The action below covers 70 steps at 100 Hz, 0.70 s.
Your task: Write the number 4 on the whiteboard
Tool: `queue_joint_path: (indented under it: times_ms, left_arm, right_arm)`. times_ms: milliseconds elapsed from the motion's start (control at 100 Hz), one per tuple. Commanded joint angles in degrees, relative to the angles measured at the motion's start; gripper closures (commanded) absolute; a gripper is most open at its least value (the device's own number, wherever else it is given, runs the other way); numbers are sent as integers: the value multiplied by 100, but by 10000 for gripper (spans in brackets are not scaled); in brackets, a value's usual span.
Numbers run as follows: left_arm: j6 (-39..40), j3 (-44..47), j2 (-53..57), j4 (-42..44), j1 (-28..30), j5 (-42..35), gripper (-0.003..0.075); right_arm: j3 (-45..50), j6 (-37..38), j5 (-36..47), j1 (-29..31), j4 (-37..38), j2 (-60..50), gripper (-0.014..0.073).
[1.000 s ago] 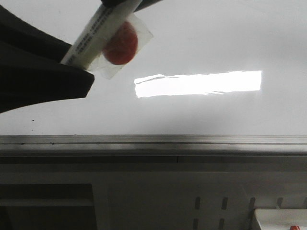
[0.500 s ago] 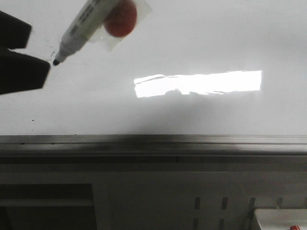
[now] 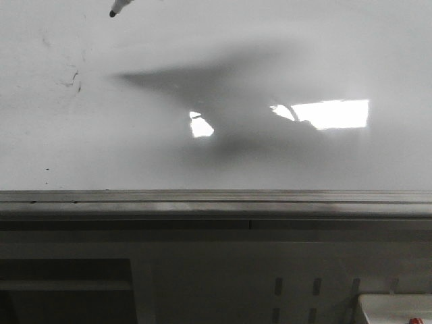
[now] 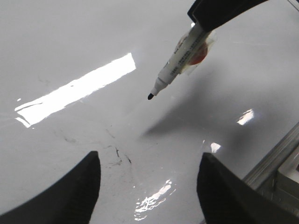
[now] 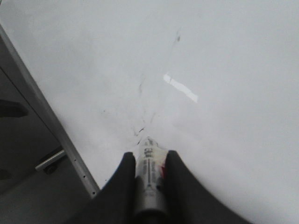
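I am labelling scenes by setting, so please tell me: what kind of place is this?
Probably a lab test bench: a flat whiteboard with a metal edge rail, and a marker held in the right tool.

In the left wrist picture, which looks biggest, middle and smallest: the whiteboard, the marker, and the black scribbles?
1. The whiteboard, which fills nearly the whole view.
2. The marker, held by the right gripper.
3. The faint black scribbles, which look smallest, though they are farther from the camera, so that is less sure.

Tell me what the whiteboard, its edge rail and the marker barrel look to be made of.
Whiteboard: smooth glossy white sheet, perhaps coated; it mirrors a bright glare.
Edge rail: brushed grey metal, likely aluminium, with lengthwise streaks.
Marker: white printed barrel, probably plastic, held by the right gripper.
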State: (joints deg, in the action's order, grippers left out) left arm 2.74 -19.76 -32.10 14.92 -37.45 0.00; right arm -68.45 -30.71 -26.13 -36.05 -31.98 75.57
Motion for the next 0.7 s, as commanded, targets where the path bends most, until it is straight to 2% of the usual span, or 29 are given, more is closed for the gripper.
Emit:
queue_joint_path:
  times_ms: [0,270,480,690]
  left_arm:
    - [59,-164,4,-83,49,-374,314]
    - [59,-164,4,-83,49,-374,314]
    - [59,-164,4,-83,49,-374,314]
    - [59,-164,4,-83,49,-374,314]
  right_arm:
    - [-245,-19,505,93,12,-6,657]
    - [-213,-29,443,160,21,321,657]
    - [269,-29,374,149,-284,381,657]
    - [545,-29,499,126,-285,306,657]
